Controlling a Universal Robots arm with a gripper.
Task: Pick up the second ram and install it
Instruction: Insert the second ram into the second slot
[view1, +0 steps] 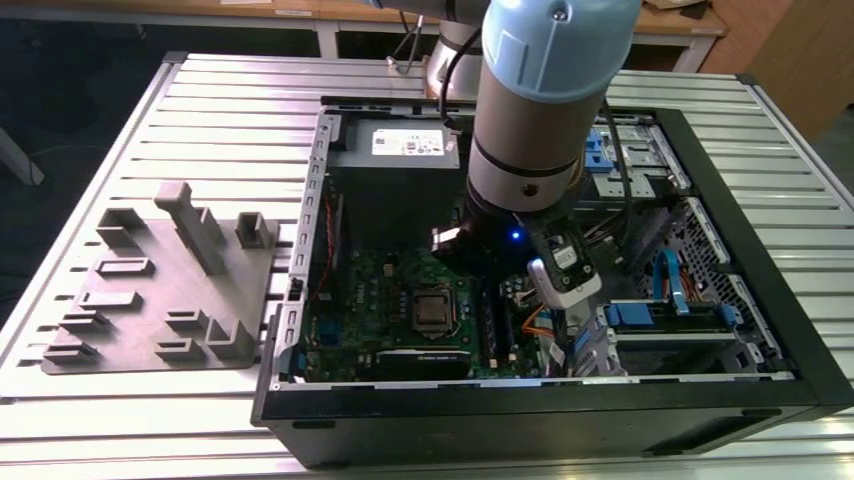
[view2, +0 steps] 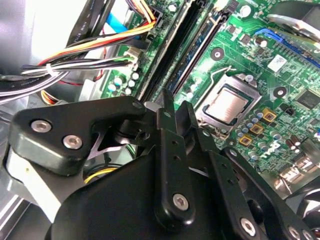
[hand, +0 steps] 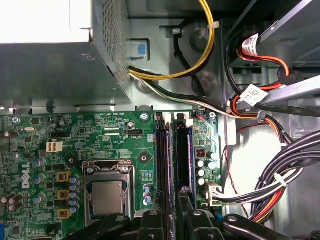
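Note:
The second ram (view2: 200, 52) is a thin dark blue-black stick standing on edge along the black slot rails of the green motherboard (hand: 75, 135). It runs straight into the narrow gap between my black fingertips. In the first wrist view the second ram (hand: 173, 160) shows edge-on, beside a similar bluish strip one rail over. My gripper (view2: 175, 106) is closing on it low inside the open case. The gripper (hand: 175, 216) also shows in the first wrist view. From the exterior view the gripper (view1: 569, 288) hangs over the board's slot area.
The bare processor (hand: 107, 197) sits close beside the rails. The grey power supply (hand: 50, 70) fills the case end beyond them. Bundled cables (hand: 280, 180) crowd the other side. A grey fixture (view1: 160, 290) with upright holders lies on the slatted table outside the case.

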